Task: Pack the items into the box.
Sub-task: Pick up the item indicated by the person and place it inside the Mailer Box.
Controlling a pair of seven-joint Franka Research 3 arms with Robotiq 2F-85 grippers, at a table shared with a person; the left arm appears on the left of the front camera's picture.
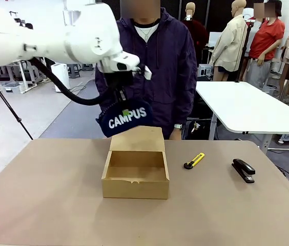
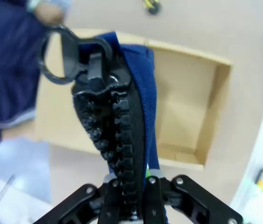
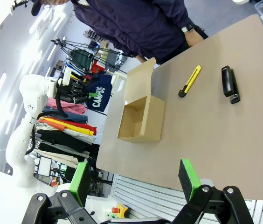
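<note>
My left gripper (image 1: pixel 122 98) is shut on the top edge of the navy "CAMPUS" pouch (image 1: pixel 127 121), which hangs in the air just above the back of the open brown box (image 1: pixel 136 177) and in front of its raised lid flap. In the left wrist view the fingers (image 2: pixel 115 196) pinch the pouch (image 2: pixel 134 84) by its black zipper, with the box's bare inside (image 2: pixel 187 102) below. The yellow-and-black knife (image 1: pixel 194 161) and the black stapler (image 1: pixel 243 170) lie on the table to the right of the box. My right gripper (image 3: pixel 134 179) is open, high above the table's near side.
A person in a dark jacket (image 1: pixel 157 61) stands close behind the box at the far edge of the brown table (image 1: pixel 57 205). A white table (image 1: pixel 247 105) stands at the back right.
</note>
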